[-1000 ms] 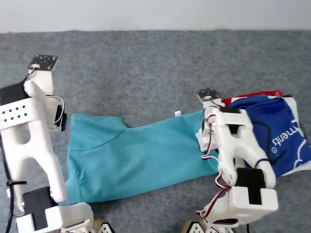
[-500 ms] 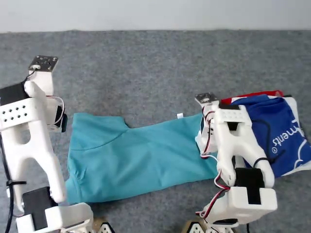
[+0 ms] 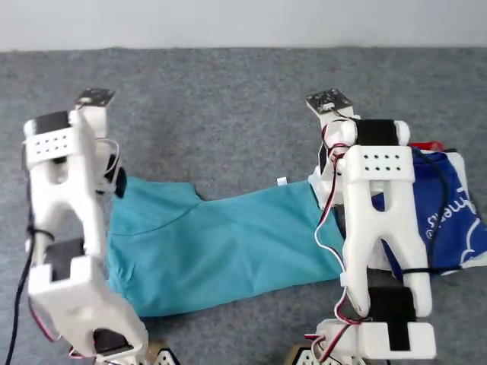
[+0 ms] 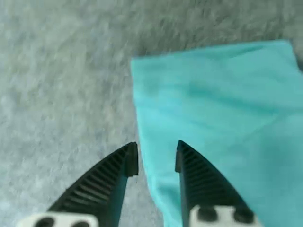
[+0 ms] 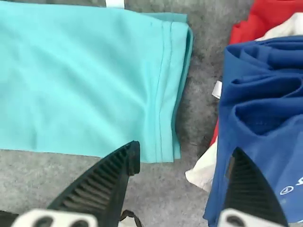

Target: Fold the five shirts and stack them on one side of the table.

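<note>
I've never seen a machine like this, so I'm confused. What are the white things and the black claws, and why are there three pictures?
The white things are two robot arms, the left arm and the right arm, side by side at a grey table. One picture comes from a camera up high, looking down on everything. The other two come from small cameras on each arm's wrist, so you see its black claw, called a gripper, up close. A turquoise shirt lies on the table. Beside it is a pile with a blue shirt and a red shirt. The left gripper is open at one end of the turquoise shirt. The right gripper is open at the other end, next to the pile. Neither holds anything.
</note>
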